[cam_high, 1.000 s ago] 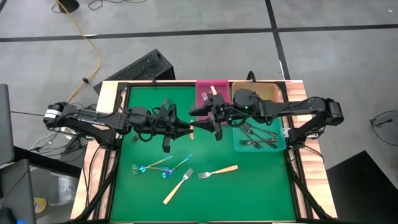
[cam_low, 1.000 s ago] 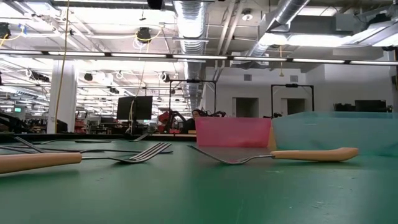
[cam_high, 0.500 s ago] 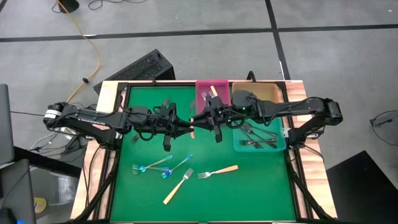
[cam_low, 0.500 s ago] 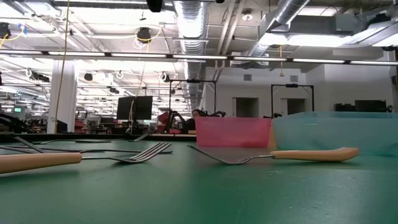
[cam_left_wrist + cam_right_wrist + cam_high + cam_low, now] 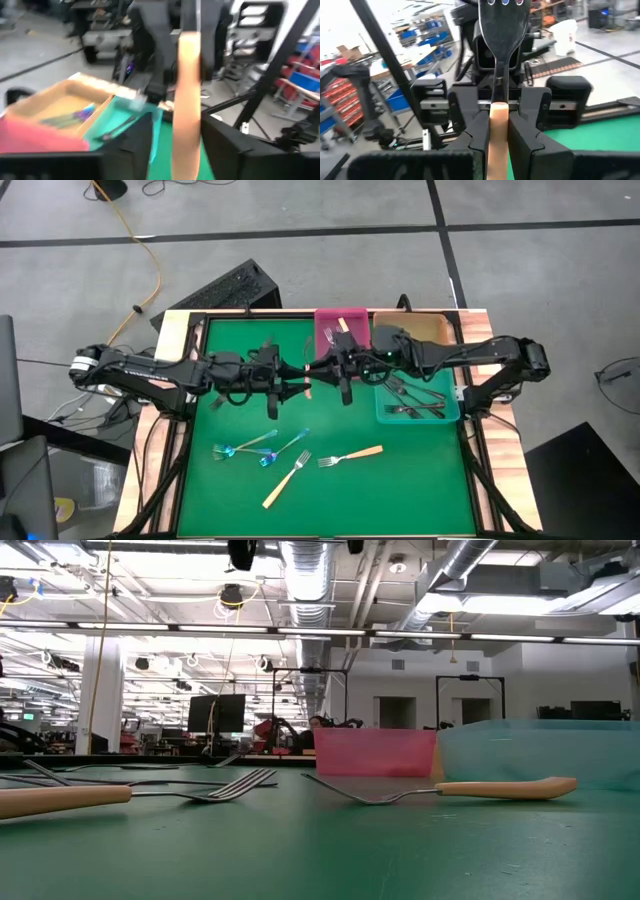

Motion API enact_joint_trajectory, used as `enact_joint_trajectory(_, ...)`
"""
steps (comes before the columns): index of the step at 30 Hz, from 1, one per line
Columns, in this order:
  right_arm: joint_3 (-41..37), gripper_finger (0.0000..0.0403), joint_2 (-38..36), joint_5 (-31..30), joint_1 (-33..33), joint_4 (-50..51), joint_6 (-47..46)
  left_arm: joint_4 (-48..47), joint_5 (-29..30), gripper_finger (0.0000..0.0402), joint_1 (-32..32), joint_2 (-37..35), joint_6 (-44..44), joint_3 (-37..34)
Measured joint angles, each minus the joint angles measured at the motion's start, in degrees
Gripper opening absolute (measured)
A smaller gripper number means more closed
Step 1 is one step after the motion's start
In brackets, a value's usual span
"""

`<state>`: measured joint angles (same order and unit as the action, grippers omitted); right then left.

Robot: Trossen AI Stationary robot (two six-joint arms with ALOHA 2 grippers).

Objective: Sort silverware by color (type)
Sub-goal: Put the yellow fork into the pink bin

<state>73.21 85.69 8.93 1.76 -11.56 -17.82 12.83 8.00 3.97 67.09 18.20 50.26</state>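
- A tan-handled fork (image 5: 497,137) is held in the air above the middle of the counter (image 5: 192,330), between the two grippers, which are met tip to tip over the far half of the green mat (image 5: 420,480).
- The right gripper (image 5: 320,370) is seen clamped on the tan handle, with both fingers (image 5: 476,131) pressed against it; the fork's metal end is pointed toward the far edge of the counter.
- The left gripper (image 5: 297,380) is seen with its fingers (image 5: 137,145) apart; the handle stands between them with a gap at each side, so the fork is not gripped by it.
- Two more tan-handled forks (image 5: 352,454) are laid on the near part of the mat, one slanted and one nearly level, close to each other but apart.
- Blue forks (image 5: 262,450) are laid just left of them on the mat, bunched together.
- Three bins are set along the far right of the counter: a pink bin (image 5: 355,315), a tan bin (image 5: 440,328) beside it, and a teal bin (image 5: 450,415) nearer, below the tan one.
- Tan-handled forks are seen in the pink bin, dark forks (image 5: 415,398) in the teal bin, and blue forks in the tan bin (image 5: 60,102).
- In the low view, one tan-handled fork (image 5: 480,787) is seen lying flat on the mat in front of the pink and teal bins.
- A large black box is lying on the floor beyond the counter's far left corner.
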Motion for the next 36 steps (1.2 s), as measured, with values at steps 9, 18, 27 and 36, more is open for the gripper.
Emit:
enact_joint_trajectory(9,6.53,0.0068,-0.52,-4.15,5.13,15.83,-0.23,-13.07,1.93,0.0243,0.00,-4.19,5.33,0.00)
enact_joint_trajectory(18,10.54,0.0068,-0.22,-7.72,12.45,31.56,-1.77,-21.17,5.90,0.0246,0.00,-8.22,8.05,0.02)
enact_joint_trajectory(27,10.51,0.0068,2.62,-12.05,17.55,41.97,-3.22,-25.72,6.90,0.0247,0.00,-8.75,10.47,0.00)
enact_joint_trajectory(36,10.51,0.0068,13.39,-12.58,18.76,42.02,-4.83,-29.03,7.92,0.0247,0.04,-8.74,12.81,0.00)
